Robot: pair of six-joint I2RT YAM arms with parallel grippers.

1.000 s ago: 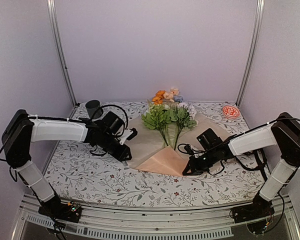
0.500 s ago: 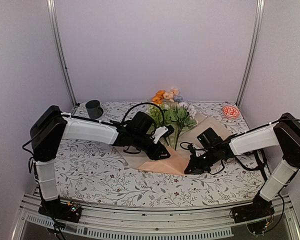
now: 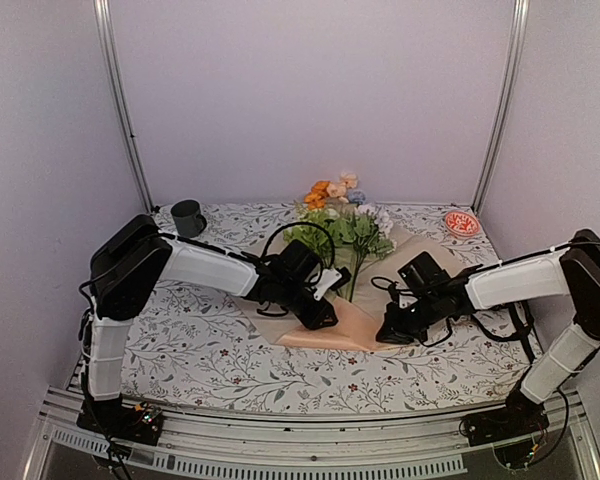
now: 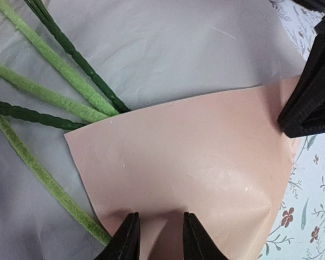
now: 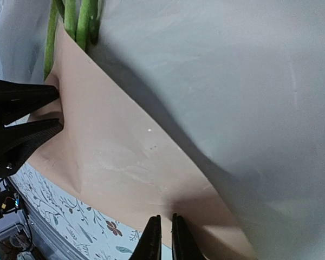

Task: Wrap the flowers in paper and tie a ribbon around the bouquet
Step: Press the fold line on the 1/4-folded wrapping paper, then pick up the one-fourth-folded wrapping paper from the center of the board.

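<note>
Having swung our left tool (image 4: 160,219) in from 9 o'clock, we are pressing down on the folded flap of the paper (image 4: 195,162) at the centre of the table (image 3: 230,370), our right tool (image 5: 164,227) nearly closed on its 3 o'clock edge, risking a tear if the two are pulling apart unevenly.

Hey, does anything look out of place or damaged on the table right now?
Nothing stands out. The near corner of the paper is folded over the stems of the flowers and held down by the open left pincer, the right pincer nearly closed at its edge, with only light creases. No tear or spill shows.
</note>
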